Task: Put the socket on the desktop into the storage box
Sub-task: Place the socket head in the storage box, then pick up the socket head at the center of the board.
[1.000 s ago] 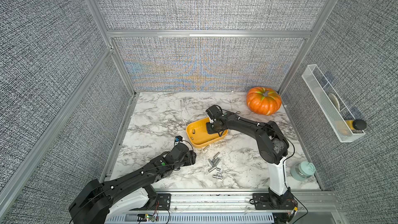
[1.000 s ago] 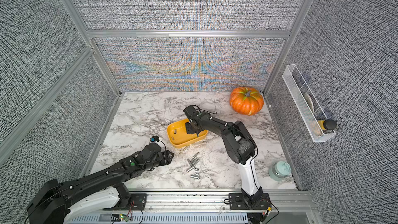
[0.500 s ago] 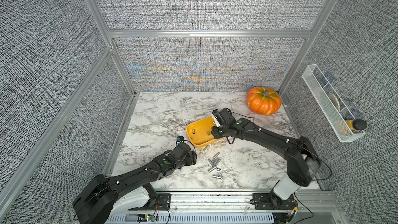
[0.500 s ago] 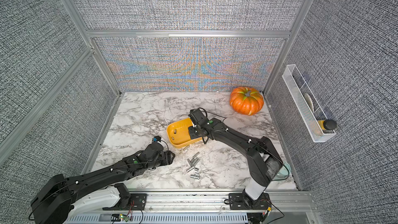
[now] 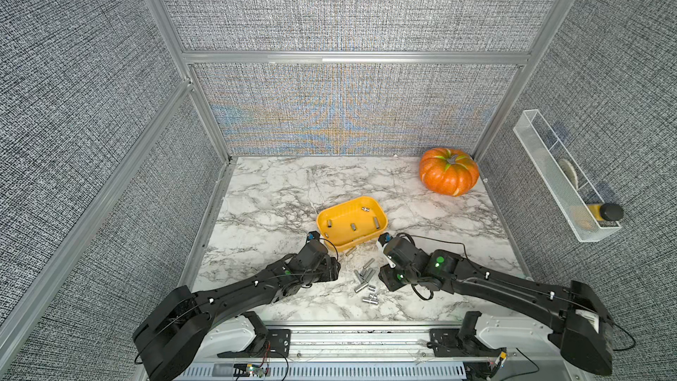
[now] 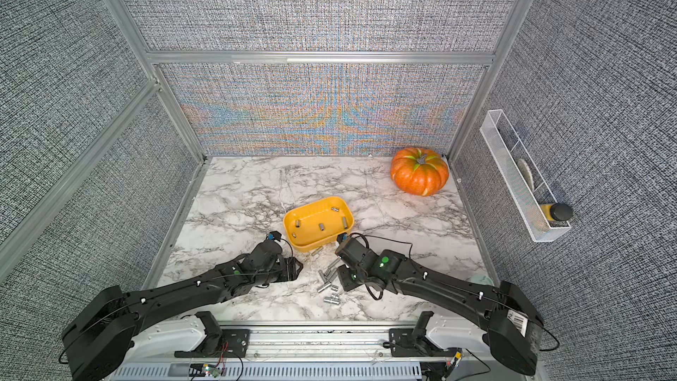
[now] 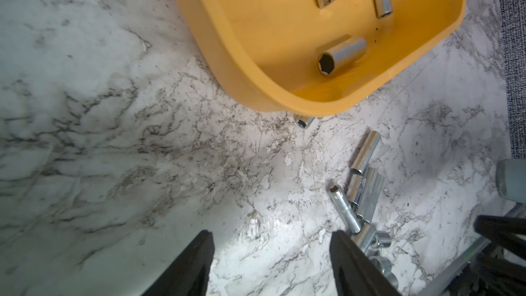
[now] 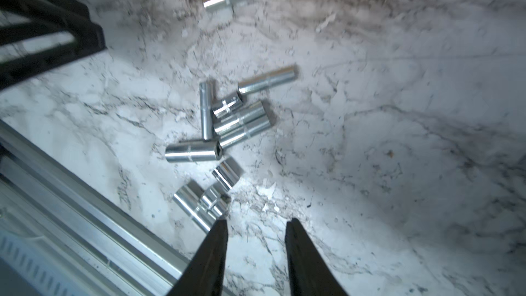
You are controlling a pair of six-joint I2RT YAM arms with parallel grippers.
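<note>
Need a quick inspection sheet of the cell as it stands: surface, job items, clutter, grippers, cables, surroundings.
Surface: desktop, white marble pattern.
Job's things: storage box holds several sockets; loose sockets lie on the desktop between the arms.
Clutter: pumpkin in a far corner.
Grippers: left gripper open, empty; right gripper open, empty, beside the loose sockets.
Cables: black cable loops off the right wrist.
Surroundings: grey fabric walls; wall basket holding a bottle.

Marble desktop [image 5: 278, 192]: storage box [image 5: 342, 236] mid, loose sockets [image 5: 364, 276] near front, pumpkin [image 5: 448, 177] back corner
</note>
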